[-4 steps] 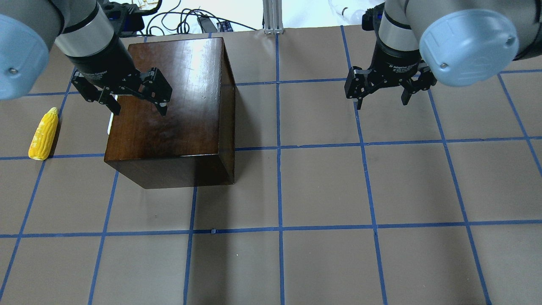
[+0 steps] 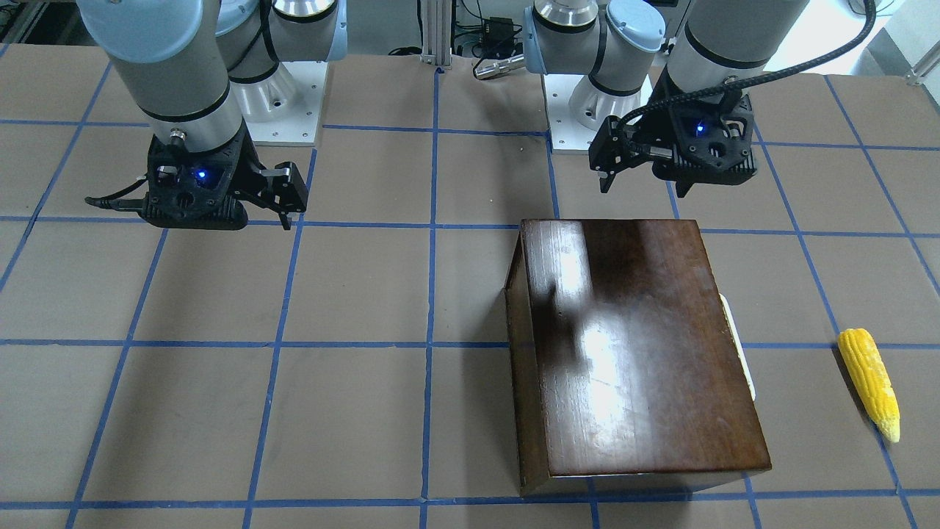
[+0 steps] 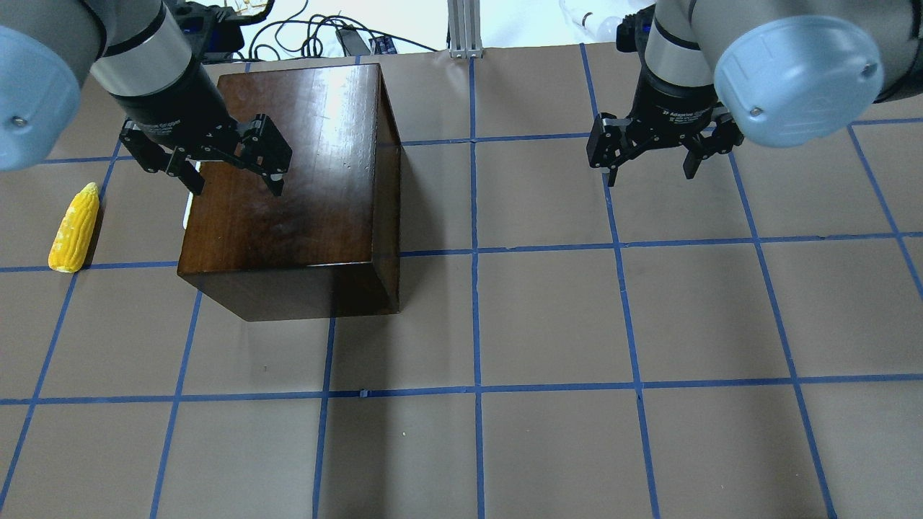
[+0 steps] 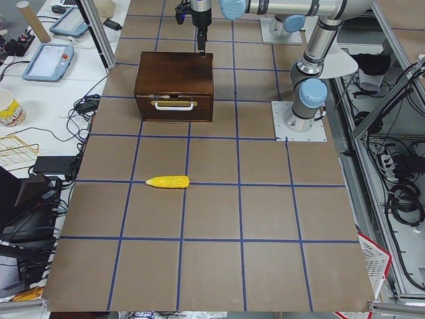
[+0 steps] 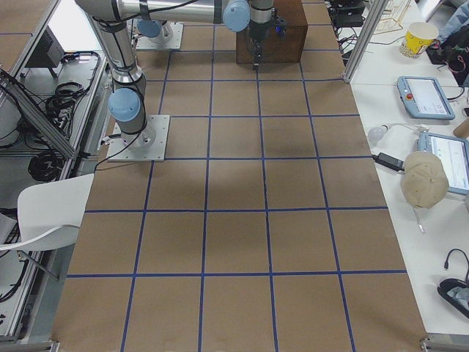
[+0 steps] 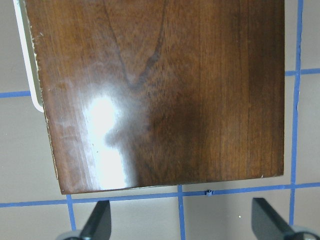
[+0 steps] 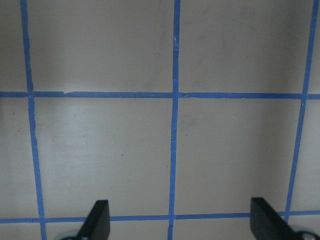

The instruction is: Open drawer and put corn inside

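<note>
Drawer (image 4: 199,110) unopened: left gripper (image 3: 236,184), fingers (image 3: 271,153) apart over the box (image 3: 303,202), must descend to the handle (image 4: 174,104) under its outer finger.

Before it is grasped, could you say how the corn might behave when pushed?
The corn lies on its rounded side, so it would probably roll. Its taper may make it curve or slip toward the tip.

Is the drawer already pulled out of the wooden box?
No, the drawer front sits flush with the wooden box.
</note>
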You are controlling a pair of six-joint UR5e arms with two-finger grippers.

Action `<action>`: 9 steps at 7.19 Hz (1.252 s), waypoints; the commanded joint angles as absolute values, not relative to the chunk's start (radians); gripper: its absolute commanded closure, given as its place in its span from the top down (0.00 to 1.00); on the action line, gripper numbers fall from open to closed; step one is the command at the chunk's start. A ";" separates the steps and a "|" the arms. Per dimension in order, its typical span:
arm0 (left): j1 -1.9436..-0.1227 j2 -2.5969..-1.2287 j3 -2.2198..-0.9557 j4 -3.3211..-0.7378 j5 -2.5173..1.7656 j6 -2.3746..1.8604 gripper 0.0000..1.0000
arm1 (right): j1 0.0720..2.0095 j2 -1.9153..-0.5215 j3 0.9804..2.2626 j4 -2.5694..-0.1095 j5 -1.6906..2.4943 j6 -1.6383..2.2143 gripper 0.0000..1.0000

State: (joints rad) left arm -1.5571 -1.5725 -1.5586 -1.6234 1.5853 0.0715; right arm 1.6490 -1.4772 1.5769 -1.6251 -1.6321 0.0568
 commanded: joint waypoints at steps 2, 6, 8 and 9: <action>-1.555 -1.574 -1.559 -1.621 1.586 0.075 1.00 | 1.649 -1.477 1.577 -1.626 -1.632 0.057 1.00; -1.557 -1.585 -1.559 -1.611 1.585 0.083 1.00 | 1.649 -1.477 1.577 -1.624 -1.632 0.057 1.00; -1.552 -1.592 -1.555 -1.611 1.583 0.083 1.00 | 1.649 -1.477 1.577 -1.624 -1.632 0.057 1.00; -1.551 -1.597 -1.546 -1.609 1.583 0.080 1.00 | 1.649 -1.477 1.577 -1.624 -1.632 0.057 1.00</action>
